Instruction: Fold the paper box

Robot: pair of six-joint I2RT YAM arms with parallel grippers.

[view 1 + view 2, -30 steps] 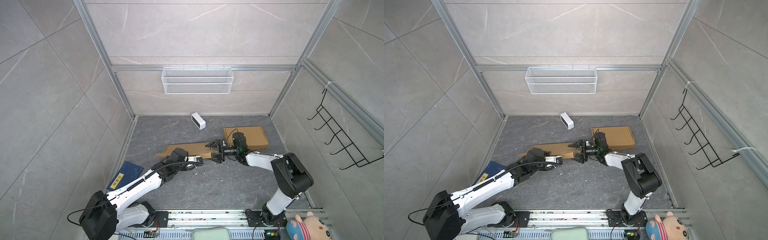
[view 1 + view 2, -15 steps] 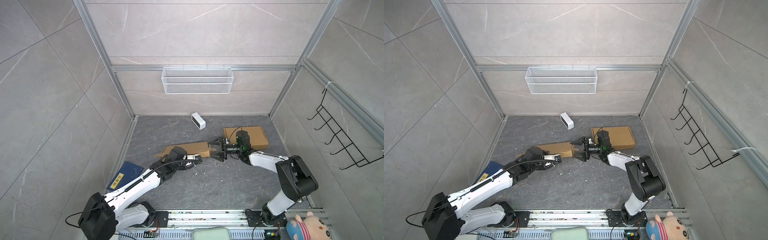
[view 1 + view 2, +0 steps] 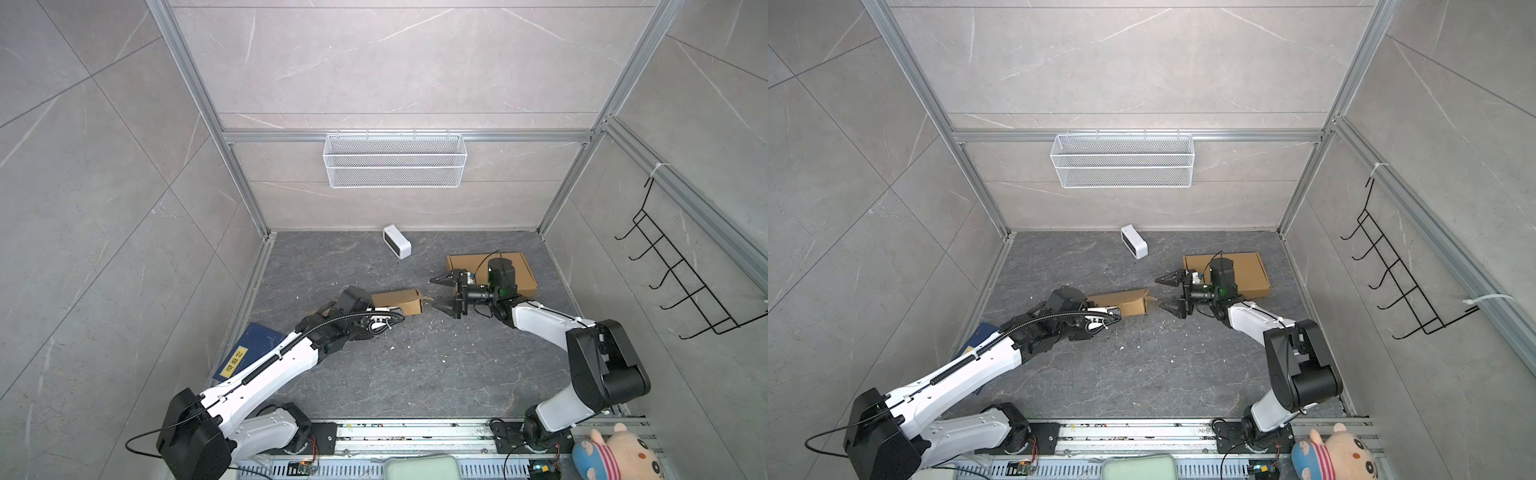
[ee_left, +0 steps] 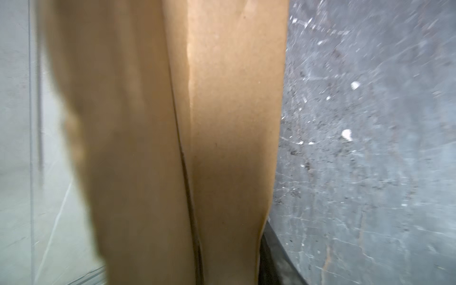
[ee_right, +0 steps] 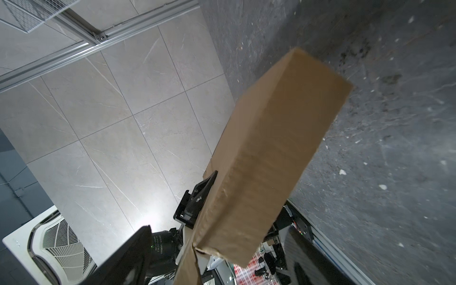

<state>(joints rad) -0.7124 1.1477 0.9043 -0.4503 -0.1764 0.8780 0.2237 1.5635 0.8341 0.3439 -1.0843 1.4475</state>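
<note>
The paper box [image 3: 399, 301] is held near the middle of the floor [image 3: 415, 374], apparently clamped at its 6 o'clock edge by the left gripper [image 3: 392, 311]. At its 3 o'clock end the right gripper [image 3: 432, 294] is spread wide, released.

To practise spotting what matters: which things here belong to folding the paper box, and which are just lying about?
Job: long brown cardboard box, left tool, open right tool.
Lying about: white rectangular gadget, blue book, white wire basket, black wire rack, pink plush toy, flat brown cardboard box.
</note>
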